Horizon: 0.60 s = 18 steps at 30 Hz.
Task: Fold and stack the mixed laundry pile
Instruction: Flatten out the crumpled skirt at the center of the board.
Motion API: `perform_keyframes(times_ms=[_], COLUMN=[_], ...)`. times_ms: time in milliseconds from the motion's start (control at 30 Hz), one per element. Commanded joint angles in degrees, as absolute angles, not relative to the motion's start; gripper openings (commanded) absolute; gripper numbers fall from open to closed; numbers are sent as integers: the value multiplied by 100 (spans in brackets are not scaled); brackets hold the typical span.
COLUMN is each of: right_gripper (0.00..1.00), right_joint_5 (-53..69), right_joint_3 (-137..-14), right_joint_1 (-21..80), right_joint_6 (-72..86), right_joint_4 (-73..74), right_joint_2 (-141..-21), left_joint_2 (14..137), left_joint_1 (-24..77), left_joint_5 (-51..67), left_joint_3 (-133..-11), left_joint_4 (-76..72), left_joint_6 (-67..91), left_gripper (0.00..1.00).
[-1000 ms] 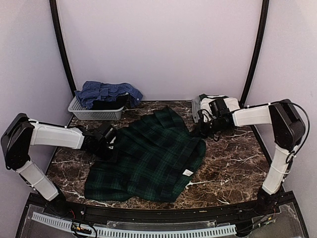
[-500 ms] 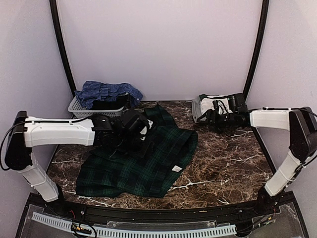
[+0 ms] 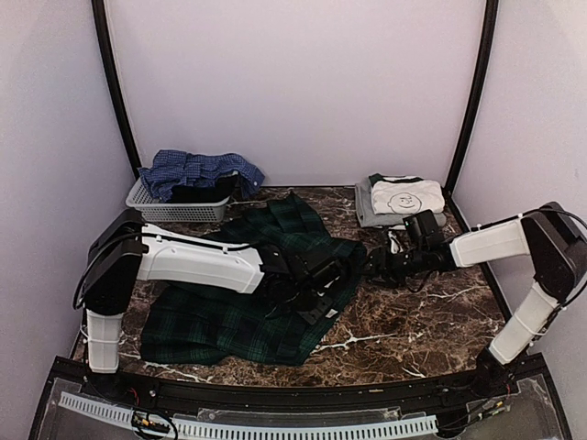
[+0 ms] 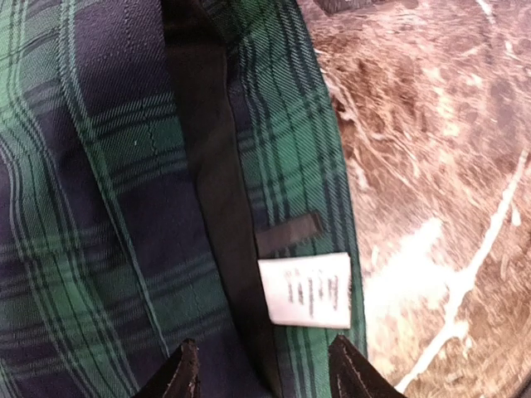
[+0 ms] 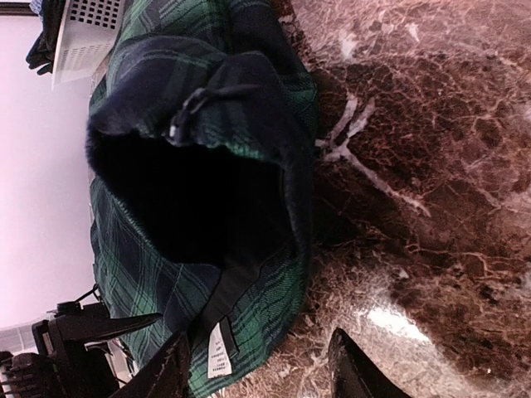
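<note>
Dark green tartan shirt (image 3: 229, 316), rumpled, lies left of centre on the table (image 3: 431, 312). Its long axis runs near-left to far-right, with a white label (image 4: 305, 288) at its right edge. Left fingers (image 4: 181, 377) are spread over the label, holding nothing. Right fingers (image 5: 170, 369) stand apart beside that edge, empty.

care label (image 4: 305, 290): white tag sewn at the edge of the green tartan shirt (image 4: 99, 207), rows of small print too blurred to read | white tee (image 3: 406, 196): dark round print on its front, no letters legible
</note>
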<state>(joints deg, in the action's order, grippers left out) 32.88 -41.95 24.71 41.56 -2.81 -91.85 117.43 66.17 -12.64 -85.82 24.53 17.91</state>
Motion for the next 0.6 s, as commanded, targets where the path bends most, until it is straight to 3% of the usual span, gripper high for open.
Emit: perform_keyframes(times_ms=[0, 300, 567], right_gripper=[53, 41, 7], right_joint_5=[3154, 3056, 3026], right_joint_3=[-4168, -4216, -4306], right_joint_1=[2610, 2815, 2900], right_joint_6=[4436, 4620, 4609], right_joint_4=[-954, -1307, -1429], right_joint_2=[-9517, -10111, -10451], left_joint_2=[11990, 12570, 12512], left_joint_1=[6627, 6618, 6621], left_joint_5=[-1739, -2139, -2405], left_joint_3=[-9001, -9463, -9679], left_joint_4=[2947, 3575, 3954], left_joint_6=[1723, 1782, 1795], left_gripper=[52, 50, 21])
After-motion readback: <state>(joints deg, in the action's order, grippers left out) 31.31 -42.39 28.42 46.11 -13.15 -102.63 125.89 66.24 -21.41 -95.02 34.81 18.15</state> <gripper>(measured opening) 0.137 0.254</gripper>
